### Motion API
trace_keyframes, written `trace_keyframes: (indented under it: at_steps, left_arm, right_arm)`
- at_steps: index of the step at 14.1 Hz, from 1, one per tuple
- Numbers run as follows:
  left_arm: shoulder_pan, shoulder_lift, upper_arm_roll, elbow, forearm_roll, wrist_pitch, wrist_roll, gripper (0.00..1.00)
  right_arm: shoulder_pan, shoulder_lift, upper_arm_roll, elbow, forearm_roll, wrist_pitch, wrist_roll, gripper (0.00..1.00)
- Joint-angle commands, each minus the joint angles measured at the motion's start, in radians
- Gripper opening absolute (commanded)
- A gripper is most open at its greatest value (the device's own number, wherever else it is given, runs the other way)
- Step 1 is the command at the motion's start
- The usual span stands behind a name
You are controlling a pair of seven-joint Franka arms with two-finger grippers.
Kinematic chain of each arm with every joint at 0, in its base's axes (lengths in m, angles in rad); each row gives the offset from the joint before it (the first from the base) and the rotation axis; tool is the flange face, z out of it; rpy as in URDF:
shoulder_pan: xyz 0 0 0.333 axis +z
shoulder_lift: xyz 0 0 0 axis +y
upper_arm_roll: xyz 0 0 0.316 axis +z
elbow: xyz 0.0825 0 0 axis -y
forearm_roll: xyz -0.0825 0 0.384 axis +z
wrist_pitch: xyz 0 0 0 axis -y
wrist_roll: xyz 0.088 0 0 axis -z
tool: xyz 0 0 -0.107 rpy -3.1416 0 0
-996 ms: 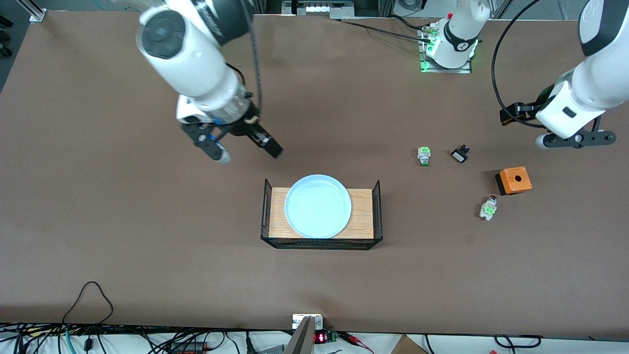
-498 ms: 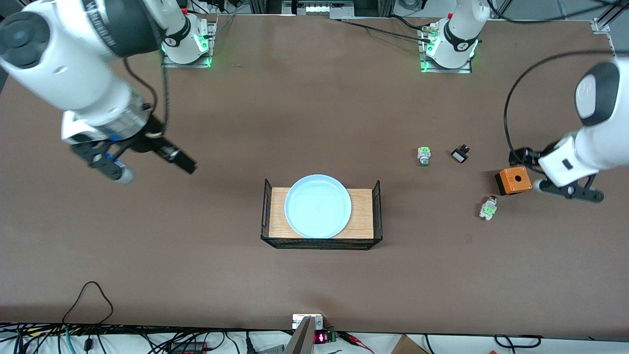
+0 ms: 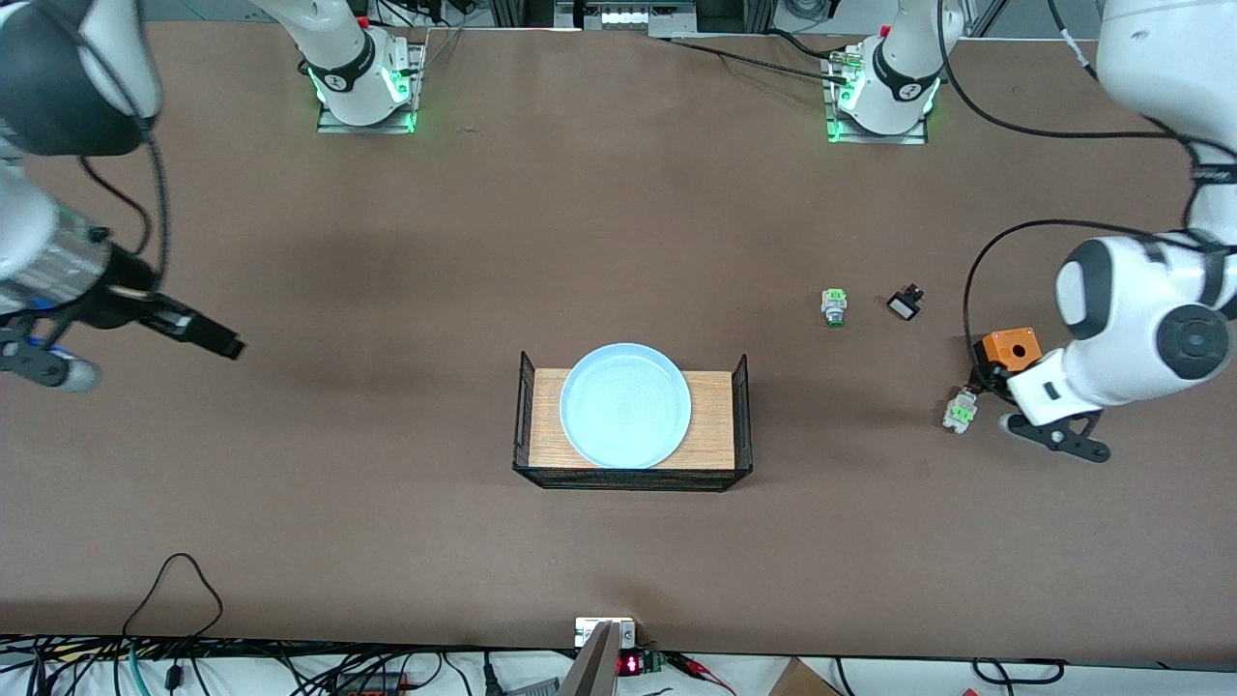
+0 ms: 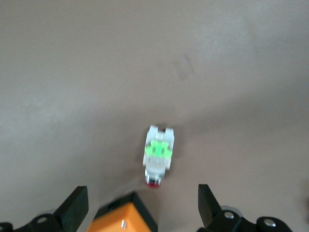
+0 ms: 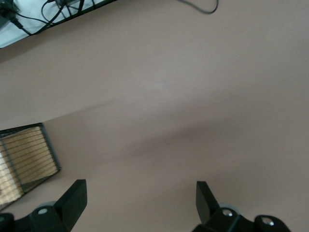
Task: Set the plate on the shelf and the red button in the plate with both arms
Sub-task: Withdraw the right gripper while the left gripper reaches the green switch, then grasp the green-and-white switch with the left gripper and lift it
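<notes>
Pale-blue and smooth, the plate (image 3: 625, 405) sits in a wire-sided wooden tray (image 3: 713, 416). At its three o'clock lies the red button (image 3: 960, 410), white plastic, beside an orange box (image 3: 1003, 347). We hold the left gripper (image 4: 140, 212) wide open and empty over it, probably to grasp it; the right gripper (image 5: 137, 209), likewise open and empty, moves away left at nine o'clock.

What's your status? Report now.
Left gripper open over red button, empty. Right gripper open, empty, over bare table. Plate on rack. Orange box beside button.
</notes>
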Motion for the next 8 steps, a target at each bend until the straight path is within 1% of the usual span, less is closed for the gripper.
trace_keyframes:
  at_steps: [1,3,5,8]
  left_arm:
    - [0.001,0.017,-0.002,-0.105,0.014,0.187,0.043,1.00]
    - [0.001,0.053,-0.002,-0.105,0.014,0.235,0.066,1.00]
    - [0.001,0.083,-0.002,-0.107,0.014,0.279,0.089,1.00]
    - [0.001,0.093,-0.003,-0.117,0.014,0.287,0.092,1.00]
  right_arm:
    - [-0.073,-0.029,0.019,-0.014,-0.014,-0.016,-0.172,1.00]
    - [-0.116,-0.043,0.019,-0.014,-0.016,-0.017,-0.261,1.00]
    - [-0.145,-0.064,0.018,-0.009,-0.026,-0.071,-0.330,1.00]
    - [-0.150,-0.095,0.006,-0.015,-0.059,-0.100,-0.399,1.00]
